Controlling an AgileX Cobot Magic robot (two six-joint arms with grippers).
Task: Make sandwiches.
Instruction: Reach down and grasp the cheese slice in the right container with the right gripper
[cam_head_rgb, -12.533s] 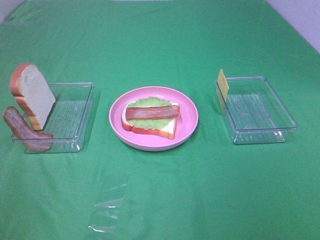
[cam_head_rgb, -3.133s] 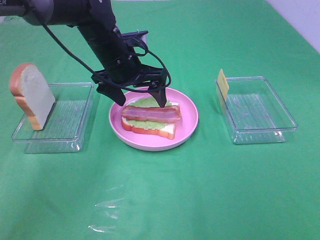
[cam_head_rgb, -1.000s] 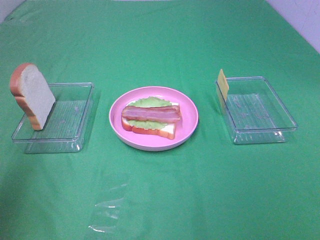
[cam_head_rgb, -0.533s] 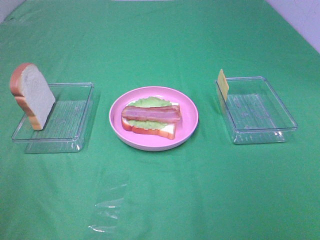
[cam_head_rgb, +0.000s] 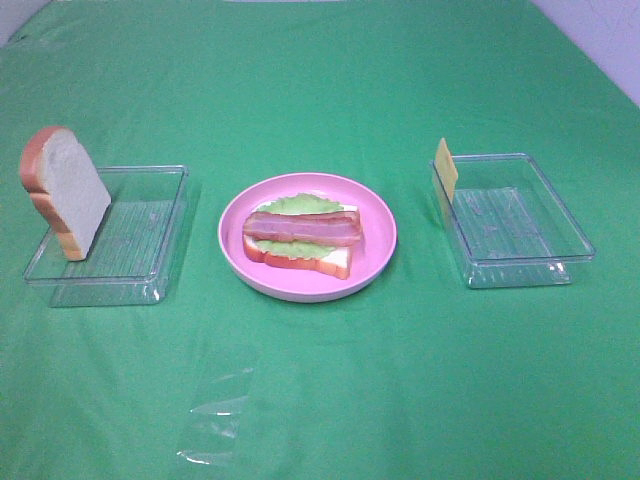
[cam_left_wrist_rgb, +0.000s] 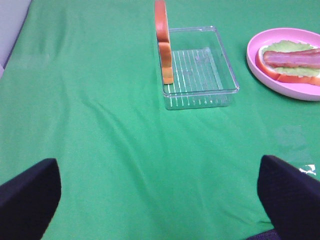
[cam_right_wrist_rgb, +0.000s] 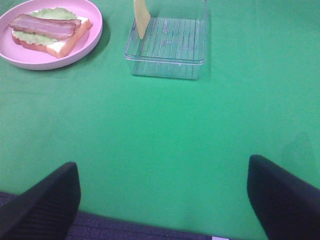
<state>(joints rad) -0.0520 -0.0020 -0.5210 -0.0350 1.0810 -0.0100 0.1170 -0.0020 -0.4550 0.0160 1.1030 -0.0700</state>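
Left hand (cam_left_wrist_rgb: 160, 200): spread wide, nothing in it, both dark fingertips (cam_left_wrist_rgb: 27, 192) hanging over bare cloth, only visible from its own wrist cam
Right hand (cam_right_wrist_rgb: 162, 197): also standing wide and empty, black fingertips (cam_right_wrist_rgb: 287, 192) over bare cloth, well short of the trays
Worktop (cam_head_rgb: 320, 400): covered in green cloth, a bit wrinkly, with a shiny clear patch (cam_head_rgb: 215, 420) on the near side
Writing: none readable anywhere, no brands or labels on the trays or plate
Left tray (cam_head_rgb: 140, 280): clear plastic, ribbed floor, sits left of the plate
Pink plate (cam_head_rgb: 375, 255): round, in the middle between the two trays
Sandwich so far (cam_head_rgb: 300, 240): lying flat on the plate, open-faced, no top slice on it
Bottom bread (cam_head_rgb: 335, 262): white face, orange-brown crust
Lettuce (cam_head_rgb: 295, 205): green, frilly edge poking out past the bread on the far side
Bacon (cam_head_rgb: 303, 228): reddish-brown strips with paler streaks, laid lengthwise across the lettuce
Right tray (cam_head_rgb: 520, 270): clear plastic, same ribbed floor
Second bread slice (cam_head_rgb: 68, 190): standing on edge, tilted, propped at the left tray's left wall
Cheese (cam_head_rgb: 446, 168): yellow square, upright on edge at the right tray's far left corner, leaning on the wall
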